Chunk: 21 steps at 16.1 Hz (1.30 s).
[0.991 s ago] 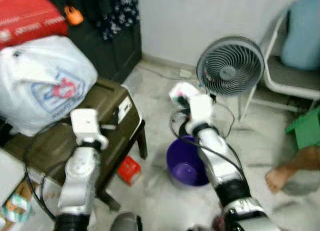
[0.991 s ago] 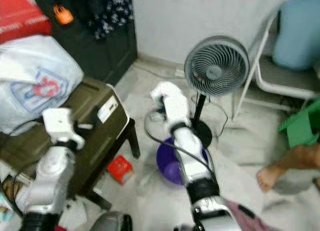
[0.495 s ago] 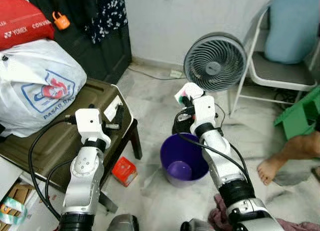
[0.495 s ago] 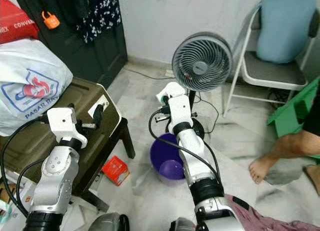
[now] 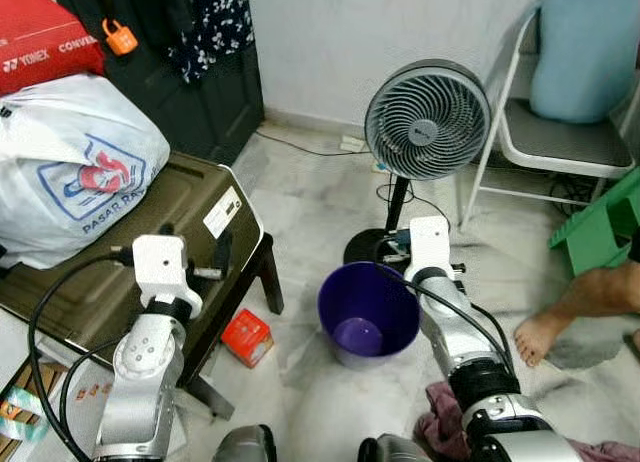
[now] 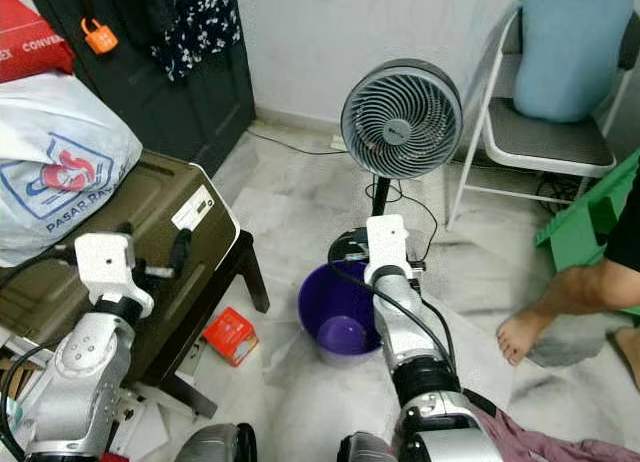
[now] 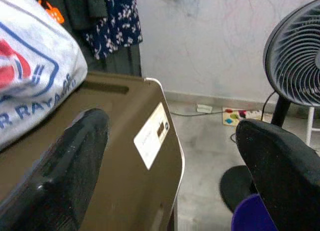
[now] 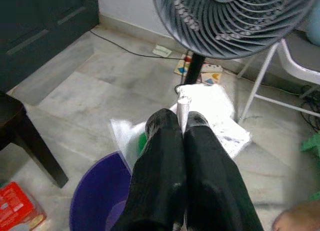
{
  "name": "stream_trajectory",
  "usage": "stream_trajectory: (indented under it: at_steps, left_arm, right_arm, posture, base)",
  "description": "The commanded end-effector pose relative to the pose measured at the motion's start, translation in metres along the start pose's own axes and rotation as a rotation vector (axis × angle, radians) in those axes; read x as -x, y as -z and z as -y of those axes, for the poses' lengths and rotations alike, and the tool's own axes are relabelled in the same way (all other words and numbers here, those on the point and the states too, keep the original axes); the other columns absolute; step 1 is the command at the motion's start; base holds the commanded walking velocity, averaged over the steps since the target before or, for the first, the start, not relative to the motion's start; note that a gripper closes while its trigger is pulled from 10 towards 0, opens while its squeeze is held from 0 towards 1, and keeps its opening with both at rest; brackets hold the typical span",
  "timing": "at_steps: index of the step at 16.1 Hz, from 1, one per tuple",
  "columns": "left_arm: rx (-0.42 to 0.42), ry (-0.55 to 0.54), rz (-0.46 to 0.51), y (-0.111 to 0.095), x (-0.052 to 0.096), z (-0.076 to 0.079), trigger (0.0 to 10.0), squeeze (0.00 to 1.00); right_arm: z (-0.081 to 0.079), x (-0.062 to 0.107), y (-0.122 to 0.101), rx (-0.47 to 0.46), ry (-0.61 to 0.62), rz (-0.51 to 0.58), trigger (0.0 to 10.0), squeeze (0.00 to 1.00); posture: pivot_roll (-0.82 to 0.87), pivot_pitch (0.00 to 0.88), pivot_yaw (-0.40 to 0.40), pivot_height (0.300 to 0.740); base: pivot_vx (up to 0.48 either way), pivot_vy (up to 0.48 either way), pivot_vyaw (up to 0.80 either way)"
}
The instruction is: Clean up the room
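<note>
My right gripper (image 8: 181,122) is shut on a crumpled white plastic wrapper (image 8: 207,103) with a bit of green in it, pinched between both black fingers. It hangs just past the far rim of a purple bucket (image 5: 368,312) that stands on the marble floor; the bucket holds nothing that I can make out. The right wrist housing (image 5: 430,238) hides the fingers in the eye views. My left gripper (image 7: 170,156) is open and holds nothing, fingers wide apart above the edge of a dark olive case (image 5: 200,207).
A standing fan (image 5: 427,119) is right behind the bucket, its cable on the floor. A red box (image 5: 247,337) lies under the case's corner. A white shopping bag (image 5: 75,172) sits on the case. A person's foot (image 5: 540,334), a green stool (image 5: 600,232) and a folding chair (image 5: 560,147) are to the right.
My right arm has come down from in front of the fan to the bucket's far rim, still gripping the wrapper. The left arm sank a little towards the left. The camera view shifted.
</note>
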State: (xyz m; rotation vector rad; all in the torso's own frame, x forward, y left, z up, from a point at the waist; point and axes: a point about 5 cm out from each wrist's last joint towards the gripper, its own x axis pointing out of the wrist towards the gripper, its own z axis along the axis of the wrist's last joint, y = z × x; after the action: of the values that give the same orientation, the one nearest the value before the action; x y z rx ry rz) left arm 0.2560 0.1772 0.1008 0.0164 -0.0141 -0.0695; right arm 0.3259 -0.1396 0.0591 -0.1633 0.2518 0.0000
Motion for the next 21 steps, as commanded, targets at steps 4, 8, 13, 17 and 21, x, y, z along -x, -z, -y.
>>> stream_trajectory:
  at_steps: [4,8,13,17,21]
  left_arm:
    - [-0.001,0.034,0.014,-0.007,-0.004,0.007,10.0,0.00]
    - [0.006,0.041,0.011,-0.006,-0.003,0.010,10.0,0.00]
    - [0.013,0.046,0.020,-0.007,-0.004,0.013,10.0,0.00]
    - [0.013,0.045,0.022,-0.008,-0.007,0.014,10.0,0.00]
    - [0.016,0.041,0.021,-0.008,-0.008,0.015,10.0,0.00]
  right_arm:
    - [-0.005,-0.001,-0.014,-0.012,-0.002,0.064,10.0,0.00]
    - [-0.009,0.001,-0.020,-0.027,-0.025,0.115,10.0,0.00]
    - [-0.010,-0.001,-0.024,-0.026,-0.035,0.127,10.0,0.00]
    - [-0.010,-0.002,-0.025,-0.028,-0.034,0.134,10.0,0.00]
    - [-0.011,-0.003,-0.028,-0.028,-0.037,0.139,10.0,0.00]
  posture:
    - [0.10,0.110,0.048,0.740]
    - [0.09,0.108,0.048,0.740]
    - [0.10,0.100,0.041,0.740]
    - [0.09,0.107,0.040,0.740]
    - [0.10,0.110,0.037,0.740]
  base:
    - [0.000,0.000,0.00]
    - [0.062,0.000,0.00]
    - [0.277,0.000,0.00]
    - [0.316,0.000,0.00]
    - [0.311,0.000,0.00]
